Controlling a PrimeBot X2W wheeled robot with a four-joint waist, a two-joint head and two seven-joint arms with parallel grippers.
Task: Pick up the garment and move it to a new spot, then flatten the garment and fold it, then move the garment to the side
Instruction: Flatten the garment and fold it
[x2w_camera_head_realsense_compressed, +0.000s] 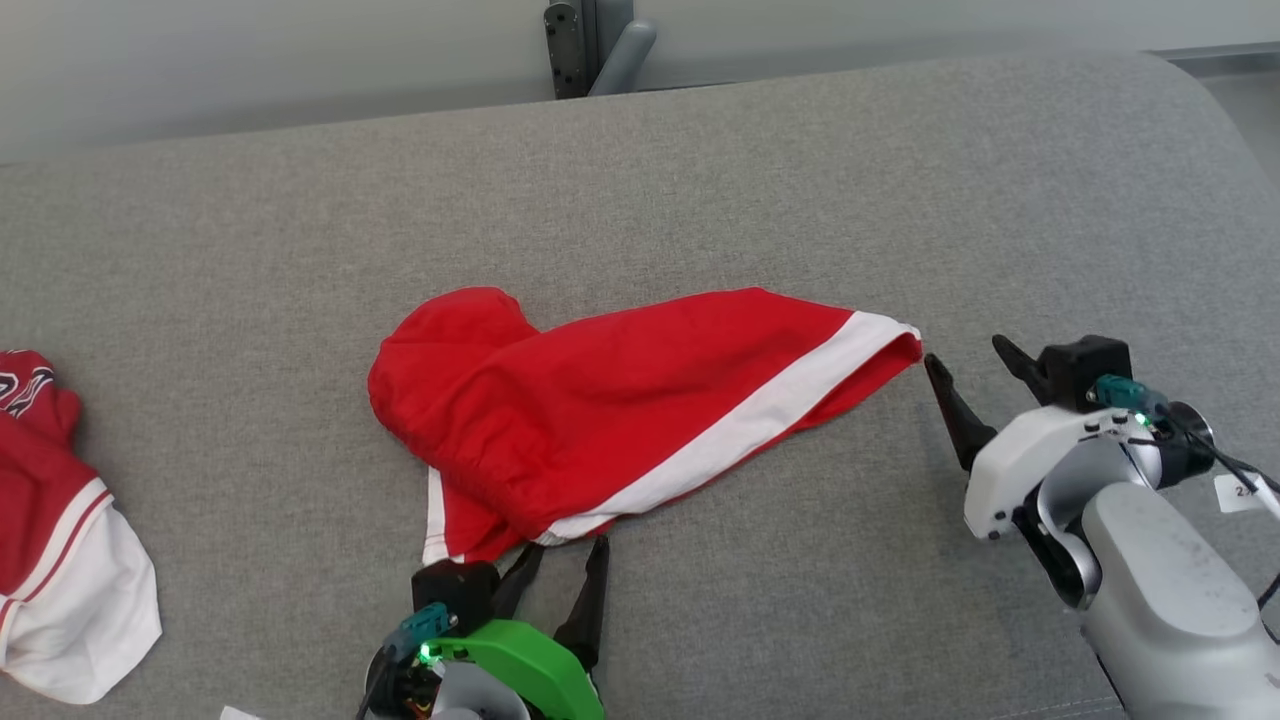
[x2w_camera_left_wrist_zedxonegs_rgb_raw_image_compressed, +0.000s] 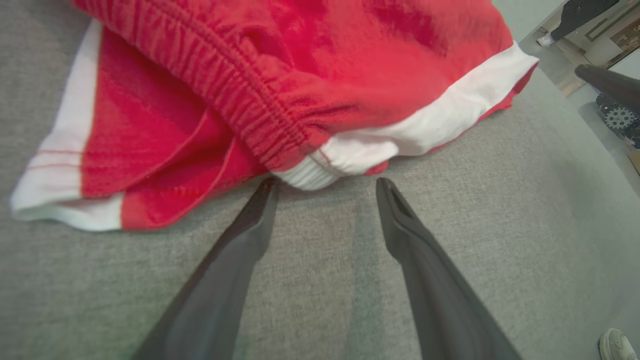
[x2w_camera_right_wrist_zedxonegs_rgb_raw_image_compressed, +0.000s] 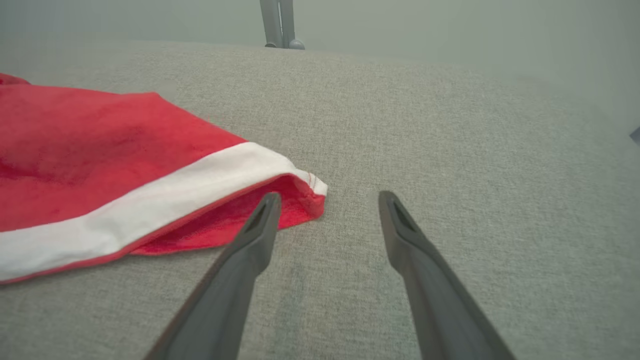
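The grey padded surface (x2w_camera_head_realsense_compressed: 800, 180), woven and rounded at its far right corner, carries two pieces of clothing. The red garment (x2w_camera_head_realsense_compressed: 620, 410), with a white stripe, lies rumpled straight ahead of the left hand (x2w_camera_head_realsense_compressed: 570, 545), its gathered waistband right at that hand's fingertips. Its white-edged end reaches almost to the right hand (x2w_camera_head_realsense_compressed: 965, 352). A second red-and-white garment (x2w_camera_head_realsense_compressed: 60, 540) lies bunched well to the left of the left hand.

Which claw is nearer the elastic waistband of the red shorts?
Left. The left claw sits open right at the end of the waistband; the right claw, also open, is by the far hem corner of the shorts.
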